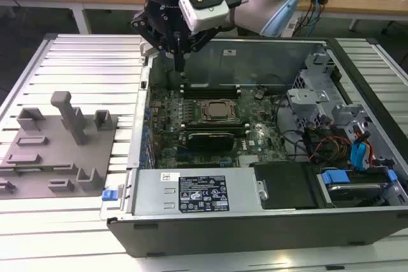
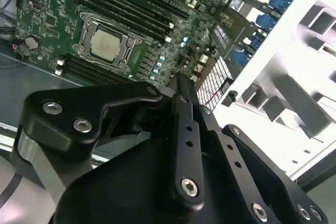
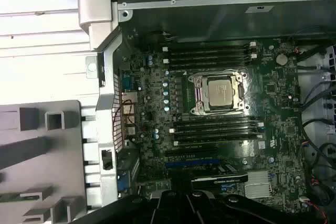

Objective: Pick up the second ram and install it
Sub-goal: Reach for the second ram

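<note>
Hovers with the gripper (image 1: 180, 67) closed narrow above the motherboard (image 1: 167, 116) inside the computer case (image 1: 255, 234), at 11 o'clock of the CPU socket (image 1: 218, 111) in the exterior view. Cannot tell the second ram apart from the dark memory slots (image 1: 217, 86) at 12 and 6 o'clock of that socket. Stands well apart from the grey fixture (image 1: 71, 119) at 9 o'clock of the case on the worktop (image 1: 95, 62).

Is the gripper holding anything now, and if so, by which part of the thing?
Nothing is held, as far as the pictures show: the gripper is shut on itself and bare, above the motherboard.
</note>
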Robot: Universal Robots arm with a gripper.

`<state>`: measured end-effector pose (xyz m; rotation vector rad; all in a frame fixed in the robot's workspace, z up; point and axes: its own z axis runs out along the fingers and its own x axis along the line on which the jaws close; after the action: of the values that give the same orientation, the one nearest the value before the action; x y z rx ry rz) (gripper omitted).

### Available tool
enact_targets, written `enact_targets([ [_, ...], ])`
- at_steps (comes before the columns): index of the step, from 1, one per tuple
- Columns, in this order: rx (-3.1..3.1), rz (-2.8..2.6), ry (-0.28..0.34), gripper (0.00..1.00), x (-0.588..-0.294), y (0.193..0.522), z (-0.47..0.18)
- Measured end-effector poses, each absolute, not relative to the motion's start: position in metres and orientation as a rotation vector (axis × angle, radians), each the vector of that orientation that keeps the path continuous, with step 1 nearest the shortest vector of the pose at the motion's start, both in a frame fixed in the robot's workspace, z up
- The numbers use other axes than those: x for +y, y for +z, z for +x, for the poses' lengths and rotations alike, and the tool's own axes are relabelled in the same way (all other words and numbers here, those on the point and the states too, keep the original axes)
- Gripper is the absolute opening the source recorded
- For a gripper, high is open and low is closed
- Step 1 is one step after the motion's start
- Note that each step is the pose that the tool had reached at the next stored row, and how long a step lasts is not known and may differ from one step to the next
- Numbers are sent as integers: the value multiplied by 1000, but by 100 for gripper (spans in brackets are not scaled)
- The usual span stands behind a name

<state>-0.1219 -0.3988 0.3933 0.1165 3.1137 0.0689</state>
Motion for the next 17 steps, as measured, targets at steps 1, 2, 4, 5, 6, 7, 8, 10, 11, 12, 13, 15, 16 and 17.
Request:
enact_targets([
  [1, 3114, 117, 69, 11, -399, 393, -124],
  [2, 3114, 117, 69, 11, -399, 393, -127],
  [4, 3114, 116, 69, 11, -399, 393, -136],
  [5, 3114, 116, 69, 11, -399, 393, -138],
  [6, 3114, 117, 69, 11, -399, 393, -141],
  [7, 3114, 117, 69, 11, -399, 393, -145],
  [8, 3114, 117, 69, 11, -399, 393, -147],
  [10, 3114, 116, 69, 11, -399, 393, -152],
  [11, 3114, 116, 69, 11, -399, 393, -154],
  [12, 3114, 117, 69, 11, -399, 393, -159],
  [13, 3114, 117, 69, 11, -399, 393, -163],
  [15, 3114, 117, 69, 11, -399, 393, -167],
  [16, 3114, 116, 69, 11, -399, 393, -169],
  [17, 3114, 117, 69, 11, -399, 393, -174],
])
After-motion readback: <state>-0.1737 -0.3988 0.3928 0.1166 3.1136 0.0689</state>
